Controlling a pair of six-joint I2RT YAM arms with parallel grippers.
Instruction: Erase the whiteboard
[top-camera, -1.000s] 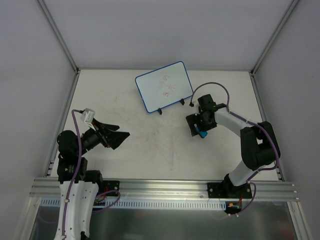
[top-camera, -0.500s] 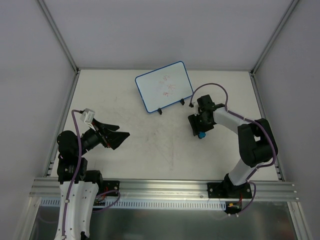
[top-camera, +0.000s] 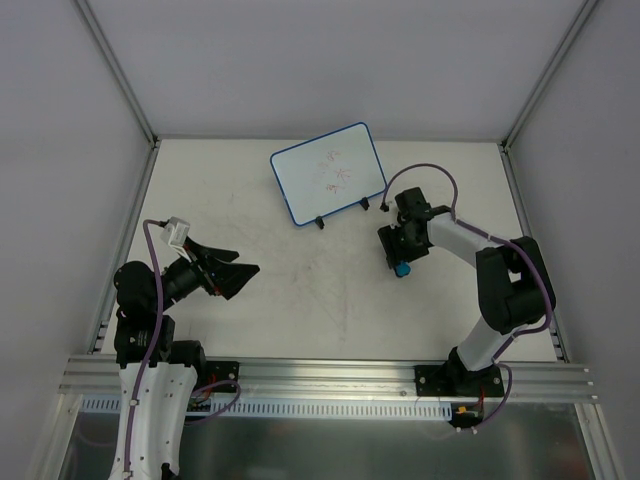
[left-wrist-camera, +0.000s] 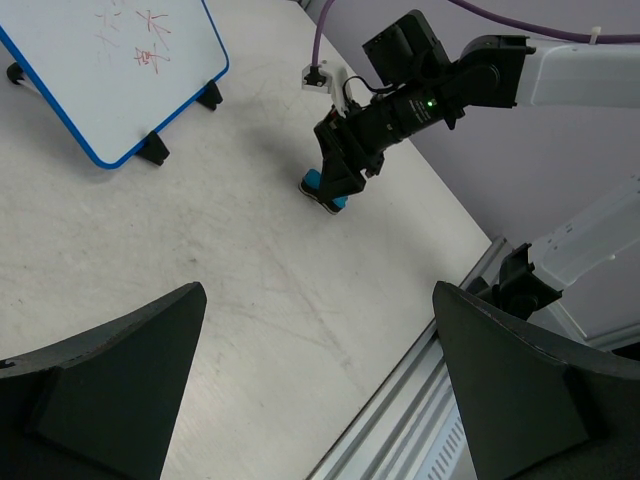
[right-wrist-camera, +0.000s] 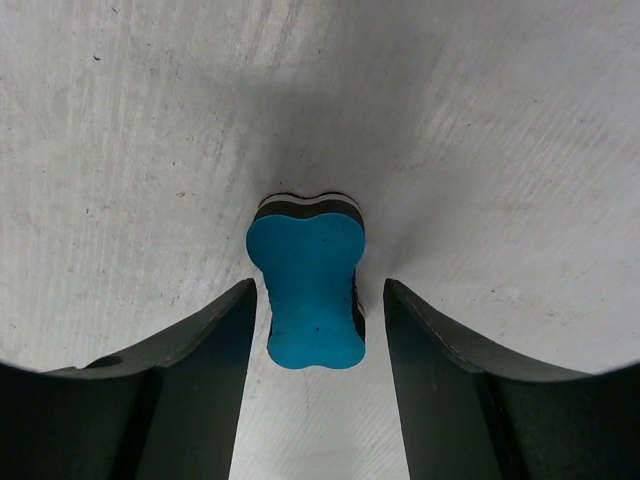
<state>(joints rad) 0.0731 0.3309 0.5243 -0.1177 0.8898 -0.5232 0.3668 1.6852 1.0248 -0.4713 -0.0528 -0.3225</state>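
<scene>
Scuffed white tabletop (top-camera: 300, 300): near the footed edge of the blue-rimmed, red-scribbled whiteboard (top-camera: 328, 172), the closer right gripper (top-camera: 398, 261) stands half-closed around a blue bone-shaped eraser (right-wrist-camera: 305, 290), grip uncertain.

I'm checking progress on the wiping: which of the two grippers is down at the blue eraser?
The right gripper: its fingers flank the blue eraser on the table, narrow gaps either side. The left gripper hangs wide open, far off, empty.
</scene>
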